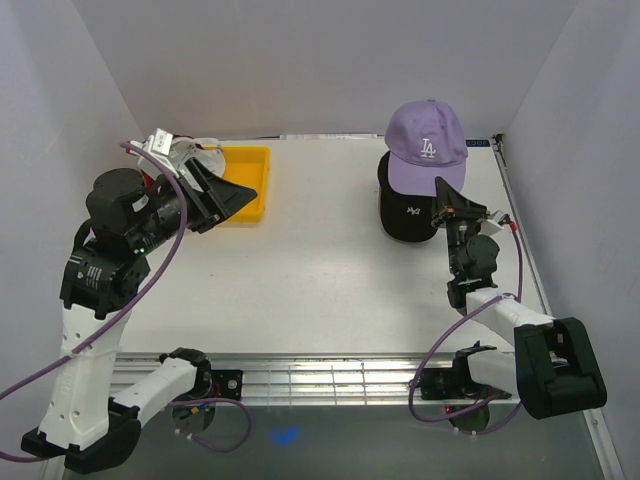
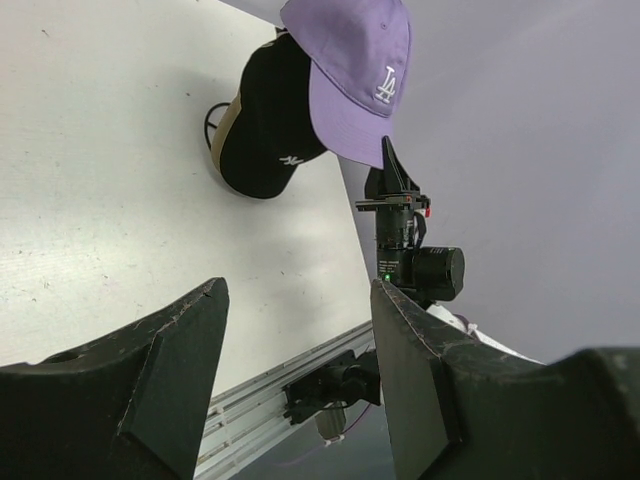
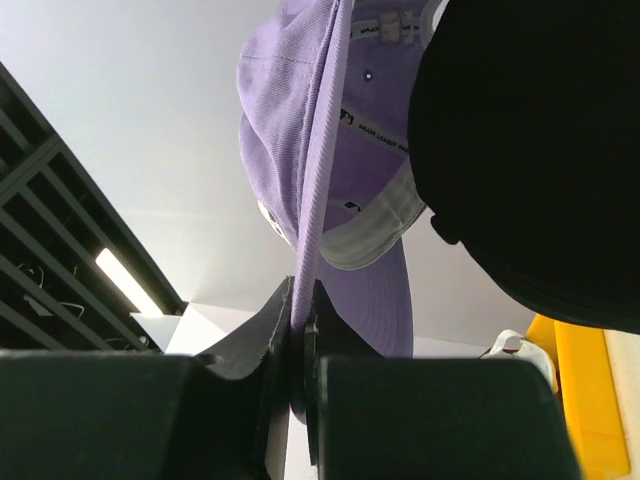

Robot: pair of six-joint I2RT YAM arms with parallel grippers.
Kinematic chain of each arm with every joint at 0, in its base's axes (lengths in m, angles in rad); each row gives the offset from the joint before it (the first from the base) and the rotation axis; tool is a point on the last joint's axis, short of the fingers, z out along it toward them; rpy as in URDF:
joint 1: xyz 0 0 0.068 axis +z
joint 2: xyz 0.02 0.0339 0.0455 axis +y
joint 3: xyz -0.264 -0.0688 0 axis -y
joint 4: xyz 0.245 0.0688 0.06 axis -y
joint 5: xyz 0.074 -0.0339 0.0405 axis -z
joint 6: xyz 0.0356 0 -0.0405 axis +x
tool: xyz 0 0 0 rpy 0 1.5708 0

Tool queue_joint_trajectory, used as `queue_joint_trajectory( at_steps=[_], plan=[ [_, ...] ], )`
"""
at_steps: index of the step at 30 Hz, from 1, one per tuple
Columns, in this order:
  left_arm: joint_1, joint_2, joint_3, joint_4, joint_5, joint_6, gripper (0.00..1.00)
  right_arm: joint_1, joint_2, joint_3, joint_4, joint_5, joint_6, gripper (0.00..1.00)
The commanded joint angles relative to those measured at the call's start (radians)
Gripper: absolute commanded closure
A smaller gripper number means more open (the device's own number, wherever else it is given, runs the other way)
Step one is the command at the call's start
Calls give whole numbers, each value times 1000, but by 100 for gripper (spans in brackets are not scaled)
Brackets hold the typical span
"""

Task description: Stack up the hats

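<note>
**A:** What do you see of the hats?

**B:** I've got the lavender cap (image 1: pixel 427 135) in view. It is ribbed fabric with a white LA logo on the front and a curved brim. It sits tilted over the far part of the black cap (image 1: pixel 405 212), which carries a small white logo and lies on the table (image 1: pixel 330 260) at the far right. The lavender brim points toward the near side.

**A:** Where is it relative to the fingers?

**B:** My right gripper (image 3: pixel 303 300) is clenched on the edge of that lavender brim. On the right wrist view the brim runs as a thin sheet straight down between the two pads, with the crown above them. From overhead the gripper stands just near of both caps, beside the black one's right side.

**A:** And your other arm?

**B:** My left gripper (image 1: pixel 232 195) has its jaws spread wide with nothing between them. It hangs at the far left by the yellow tray (image 1: pixel 255 160), well apart from both caps.
</note>
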Motion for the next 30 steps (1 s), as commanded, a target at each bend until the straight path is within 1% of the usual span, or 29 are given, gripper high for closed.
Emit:
queue_joint_trajectory(
  at_steps=[1, 15, 26, 30],
  plan=[
    [-7, -3, -5, 4, -8, 14, 31, 6, 17, 32, 105, -8, -7, 92],
    [-10, -6, -20, 4, -13, 17, 31, 9, -40, -129, 134, 18, 25, 92],
    [-13, -11, -41, 4, -19, 20, 31, 9, 32, -201, 169, -23, 55, 92],
    [-11, -14, -52, 4, -20, 20, 31, 7, 60, -178, 125, -60, 40, 92]
  ],
)
